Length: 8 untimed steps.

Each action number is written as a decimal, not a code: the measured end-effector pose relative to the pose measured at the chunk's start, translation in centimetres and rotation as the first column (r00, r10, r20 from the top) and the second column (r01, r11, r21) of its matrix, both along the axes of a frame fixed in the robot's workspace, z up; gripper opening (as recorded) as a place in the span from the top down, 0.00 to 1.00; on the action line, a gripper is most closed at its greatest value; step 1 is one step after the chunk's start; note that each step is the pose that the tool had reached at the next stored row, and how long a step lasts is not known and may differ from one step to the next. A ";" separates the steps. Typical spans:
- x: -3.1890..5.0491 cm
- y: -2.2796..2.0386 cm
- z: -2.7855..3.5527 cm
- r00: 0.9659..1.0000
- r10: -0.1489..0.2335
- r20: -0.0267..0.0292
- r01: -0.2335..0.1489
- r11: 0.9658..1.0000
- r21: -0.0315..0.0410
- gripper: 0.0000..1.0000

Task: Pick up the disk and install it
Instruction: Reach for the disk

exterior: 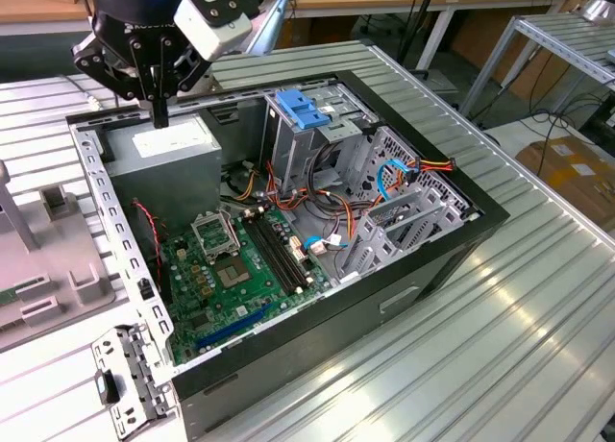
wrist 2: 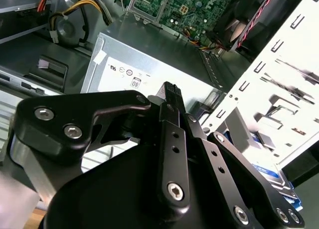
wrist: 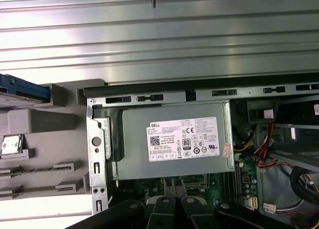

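In the exterior view the tool (exterior: 160,110) hangs at eleven o'clock of the open computer case (exterior: 404,298), over the power supply (exterior: 163,159). Its jaws are pinched narrow and hold nothing. The grey fixture (exterior: 48,269) sits at nine o'clock on the bench (exterior: 500,365). In the second wrist view the disk (wrist 2: 279,184) stands on edge outside the case's perforated wall, probably so its blue rails are reachable. In the first wrist view the disk (wrist: 22,87) rests on that fixture, just beside the case, not yet picked up.

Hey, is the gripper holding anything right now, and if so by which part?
Nothing. The gripper is shut and empty above the power supply; the disk sits apart on the grey fixture.
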State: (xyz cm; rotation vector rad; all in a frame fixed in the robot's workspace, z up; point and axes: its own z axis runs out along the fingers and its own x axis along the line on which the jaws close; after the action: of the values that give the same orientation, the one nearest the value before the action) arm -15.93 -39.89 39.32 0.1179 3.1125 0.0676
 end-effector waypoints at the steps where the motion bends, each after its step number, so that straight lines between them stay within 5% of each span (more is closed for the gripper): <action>1: -0.04 0.00 0.00 1.000 0.000 0.000 0.000 1.000 0.000 0.89; 8: -0.62 0.00 0.00 1.000 0.000 0.000 0.000 1.000 0.000 0.89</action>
State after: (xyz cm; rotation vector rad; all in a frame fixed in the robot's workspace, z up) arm -16.55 -39.89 39.32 0.1179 3.1125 0.0676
